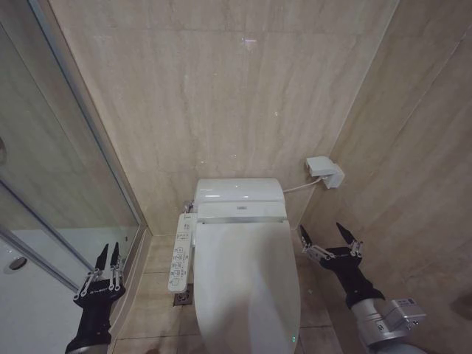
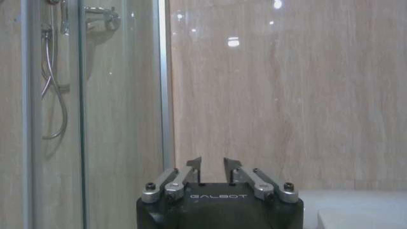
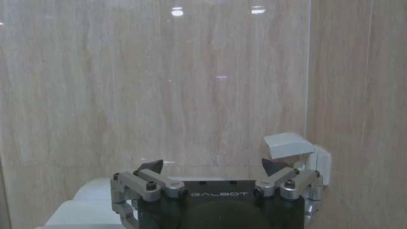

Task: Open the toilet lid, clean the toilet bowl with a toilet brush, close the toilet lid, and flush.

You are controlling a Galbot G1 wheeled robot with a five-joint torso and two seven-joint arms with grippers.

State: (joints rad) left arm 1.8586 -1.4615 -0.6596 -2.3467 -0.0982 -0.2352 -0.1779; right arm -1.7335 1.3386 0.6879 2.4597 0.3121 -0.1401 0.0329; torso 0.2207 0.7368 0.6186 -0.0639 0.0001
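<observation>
The toilet lid point(image 1: 247, 284) is a glossy white oval lying down flat over the toilet bowl, whose inside is hidden beneath it. A long white button panel point(image 1: 182, 254) runs along the toilet's left side. My right gripper point(image 1: 326, 234) hovers just right of the lid's rear corner, fingers spread wide and empty; the right wrist view shows that gripper point(image 3: 213, 167) facing the back wall. My left gripper point(image 1: 108, 254) waits low on the left by the shower glass, its fingers nearly together around nothing, as the left wrist view point(image 2: 213, 164) confirms. The toilet brush is out of view.
A glass shower door point(image 1: 66, 184) with a metal frame bounds the left side, with a shower hose point(image 2: 54, 95) behind it. A white wall box point(image 1: 325, 171) with a cable sits on the right wall. Marble walls close in behind and on the right.
</observation>
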